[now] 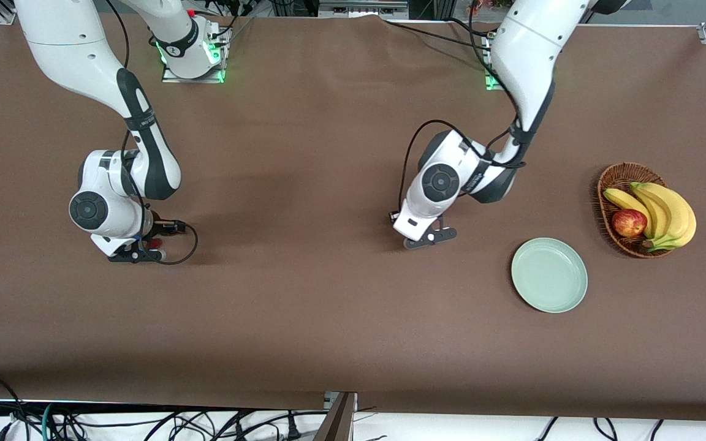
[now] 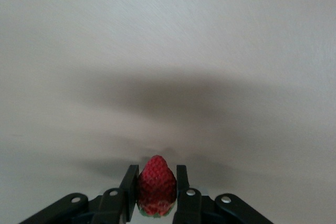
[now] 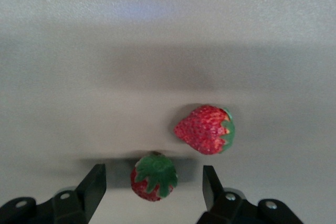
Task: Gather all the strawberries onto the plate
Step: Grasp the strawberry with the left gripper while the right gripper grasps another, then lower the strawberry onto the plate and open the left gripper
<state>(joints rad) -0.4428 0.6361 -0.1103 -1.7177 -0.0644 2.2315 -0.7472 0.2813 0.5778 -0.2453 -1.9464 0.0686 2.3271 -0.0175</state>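
Note:
In the left wrist view a red strawberry [image 2: 156, 183] stands tip-up, with my left gripper [image 2: 156, 176] shut on it and both fingers pressed to its sides. That left gripper [image 1: 429, 239] is low at the middle of the table, toward the right arm's end from the mint-green plate [image 1: 549, 275]; its strawberry is hidden in the front view. My right gripper [image 3: 153, 171] is open around a second strawberry [image 3: 154, 178], with a gap on each side. A third strawberry [image 3: 205, 128] lies just beside it. The right gripper [image 1: 138, 252] is low at the right arm's end of the table.
A brown wicker basket [image 1: 611, 177] with bananas [image 1: 665, 211] and a red-yellow apple [image 1: 629, 222] stands at the left arm's end, a little farther from the front camera than the plate. A brown cloth covers the table [image 1: 304, 306].

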